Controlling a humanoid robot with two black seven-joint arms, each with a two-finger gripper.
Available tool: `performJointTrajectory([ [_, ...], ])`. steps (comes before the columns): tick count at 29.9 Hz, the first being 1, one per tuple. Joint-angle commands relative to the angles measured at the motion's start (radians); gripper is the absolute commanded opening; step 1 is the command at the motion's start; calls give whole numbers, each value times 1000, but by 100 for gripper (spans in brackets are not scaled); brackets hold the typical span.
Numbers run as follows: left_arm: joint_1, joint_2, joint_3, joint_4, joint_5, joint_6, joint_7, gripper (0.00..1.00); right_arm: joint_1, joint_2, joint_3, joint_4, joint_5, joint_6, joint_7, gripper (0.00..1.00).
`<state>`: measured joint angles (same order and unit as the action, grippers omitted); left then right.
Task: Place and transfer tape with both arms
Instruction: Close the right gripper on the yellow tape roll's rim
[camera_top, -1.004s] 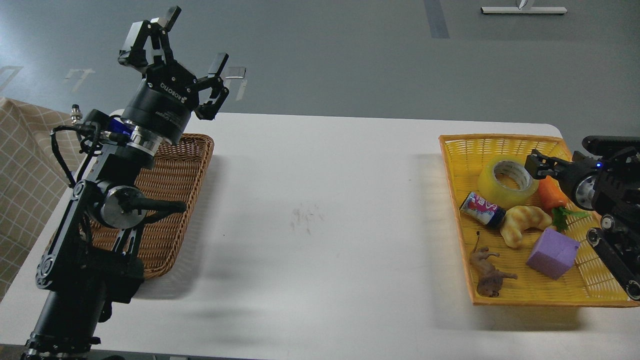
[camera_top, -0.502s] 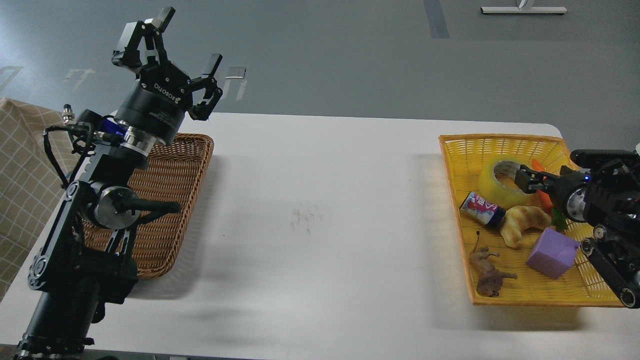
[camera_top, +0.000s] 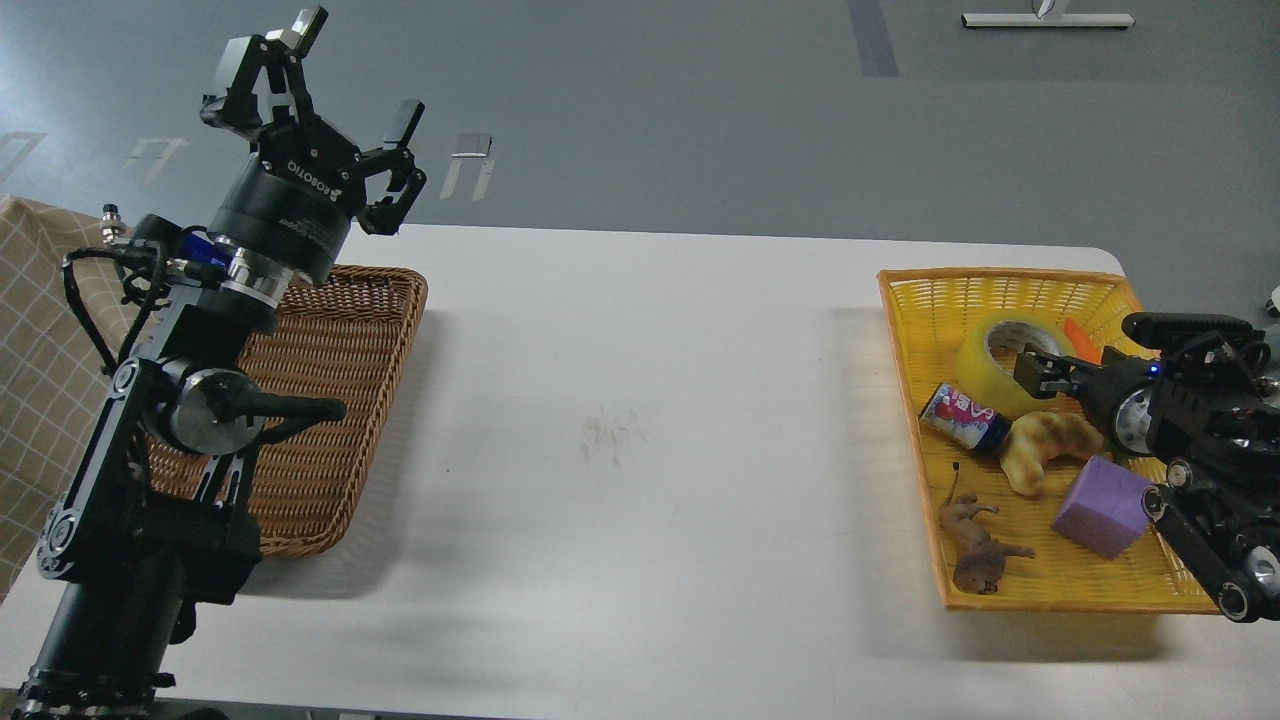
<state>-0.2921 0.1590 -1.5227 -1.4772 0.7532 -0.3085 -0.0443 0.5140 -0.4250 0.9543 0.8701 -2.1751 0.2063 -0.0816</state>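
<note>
The tape (camera_top: 982, 352), a thick yellow translucent roll with a grey core, lies in the back of the yellow basket (camera_top: 1000, 276) at the right. My right gripper (camera_top: 1038, 370) reaches in from the right and is at the roll's right side, over its core opening. It looks large and dark, and a black finger can be seen reaching over the tape. My left gripper (camera_top: 345, 80) is open and empty, held high above the far end of the brown wicker basket (camera_top: 340, 400) at the left.
The yellow basket also holds a drink can (camera_top: 965, 418), a croissant (camera_top: 1045, 450), a purple cube (camera_top: 1105, 505), a toy lion (camera_top: 975, 545) and an orange carrot (camera_top: 1080, 333). The white table (camera_top: 640, 400) lies between the two baskets. Checked cloth hangs at the far left.
My right gripper has moved left and slightly down, from beside the carrot onto the tape's right side. My left arm has drifted a little left, still open.
</note>
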Motion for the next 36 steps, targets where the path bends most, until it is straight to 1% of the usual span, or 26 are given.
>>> performJointTrajectory([
  [1,1,1,-1,0,0,0,-2,99,-12,15,0,0,0,-24,-1,84],
  [16,1,1,-14,0,0,0,-2,99,-19,31,3,-45,5,-54,-1,82],
  [18,1,2,-19,0,0,0,-2,99,-19,34,3,-45,6,-56,-1,77],
  [20,1,5,-28,0,0,0,0,99,-19,43,4,-45,6,-56,-1,68],
  [21,1,5,-28,0,0,0,0,99,-19,43,4,-45,6,-56,-1,68],
  [23,2,10,-30,0,-2,0,-2,99,-17,51,6,-45,8,-56,-1,58],
  [26,4,13,-34,0,-2,0,-2,99,-15,58,9,-45,9,-56,-3,49],
  [28,5,14,-34,1,-2,0,-2,99,-15,60,9,-45,9,-58,-3,45],
  [31,4,16,-34,8,-2,0,-2,99,-12,61,11,-40,11,-56,-3,44],
  [32,5,14,-34,11,-2,0,-2,99,-11,61,12,-40,12,-54,-3,42],
  [36,4,14,-33,14,-2,-1,-2,99,-8,60,12,-40,14,-53,-3,42],
])
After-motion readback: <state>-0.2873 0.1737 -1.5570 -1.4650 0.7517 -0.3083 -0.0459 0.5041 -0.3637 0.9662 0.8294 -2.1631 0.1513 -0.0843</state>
